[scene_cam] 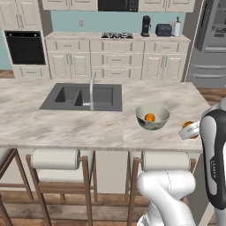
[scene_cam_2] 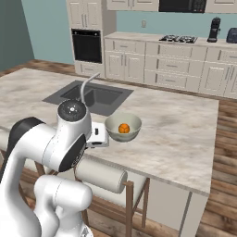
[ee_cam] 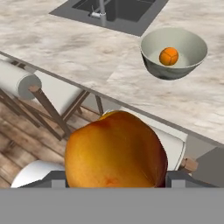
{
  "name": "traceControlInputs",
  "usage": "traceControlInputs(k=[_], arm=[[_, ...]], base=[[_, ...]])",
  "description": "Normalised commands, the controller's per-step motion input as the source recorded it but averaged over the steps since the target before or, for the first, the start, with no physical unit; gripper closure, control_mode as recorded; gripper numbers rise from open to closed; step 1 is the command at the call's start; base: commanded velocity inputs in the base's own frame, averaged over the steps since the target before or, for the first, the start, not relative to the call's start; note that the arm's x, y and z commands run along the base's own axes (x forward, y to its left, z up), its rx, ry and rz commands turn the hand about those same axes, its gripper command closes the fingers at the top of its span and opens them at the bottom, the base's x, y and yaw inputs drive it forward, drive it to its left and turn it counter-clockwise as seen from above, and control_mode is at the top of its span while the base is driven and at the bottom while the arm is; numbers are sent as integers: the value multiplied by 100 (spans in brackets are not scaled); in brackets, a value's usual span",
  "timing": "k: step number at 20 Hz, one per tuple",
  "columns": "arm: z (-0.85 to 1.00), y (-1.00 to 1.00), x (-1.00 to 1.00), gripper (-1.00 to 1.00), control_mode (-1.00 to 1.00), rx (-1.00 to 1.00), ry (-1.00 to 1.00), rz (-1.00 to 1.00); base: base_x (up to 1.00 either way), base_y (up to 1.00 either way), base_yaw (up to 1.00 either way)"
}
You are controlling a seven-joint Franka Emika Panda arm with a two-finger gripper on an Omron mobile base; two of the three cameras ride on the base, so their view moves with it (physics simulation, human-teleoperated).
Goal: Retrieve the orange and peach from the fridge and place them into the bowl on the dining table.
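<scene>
From the left base view, the dining table [scene_cam: 66, 126] runs across the room with its grey double sink [scene_cam: 81, 97] and faucet [scene_cam: 92, 90] set into the marble. The bowl [scene_cam: 152, 116] stands on the table near its front edge, right of the sink, with the orange [scene_cam: 150, 117] lying inside. Right of the bowl, over the table's near corner, the gripper [scene_cam: 190, 130] pinches the peach [scene_cam: 190, 126], only partly seen past the arm. The fridge [scene_cam: 211, 44] stands at the far right. A coffee machine [scene_cam: 145, 25] and toaster [scene_cam: 163, 29] sit on the wall counter; no writing on them is legible.

In the right base view, the bowl [scene_cam_2: 123, 127] sits near the table's [scene_cam_2: 185, 134] front edge with the orange [scene_cam_2: 123, 128] in it; the white hand is just beside its left rim.

In the hand view, the peach [ee_cam: 116, 151] is clamped between the fingers [ee_cam: 52, 179], hanging above the stools [ee_cam: 26, 81] short of the table's [ee_cam: 65, 46] edge. The bowl [ee_cam: 192, 65] and orange [ee_cam: 169, 56] lie ahead on the table. No labels are readable anywhere.
</scene>
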Motion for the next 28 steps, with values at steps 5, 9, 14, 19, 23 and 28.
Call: traceControlInputs(k=[5,9,14,19,23,28], arm=[[0,-2,11,100,-100,0,5,0],[0,-11,65,100,-100,3,27,0],[0,-15,78,100,-100,4,25,0],[-1,-23,71,100,-100,4,15,0],[-15,-19,88,100,-100,3,6,0],[-33,-3,85,100,-100,0,0,0]], base=[[36,-10,0],[0,0,0],[0,0,0],[0,0,0],[0,0,0],[0,0,0]])
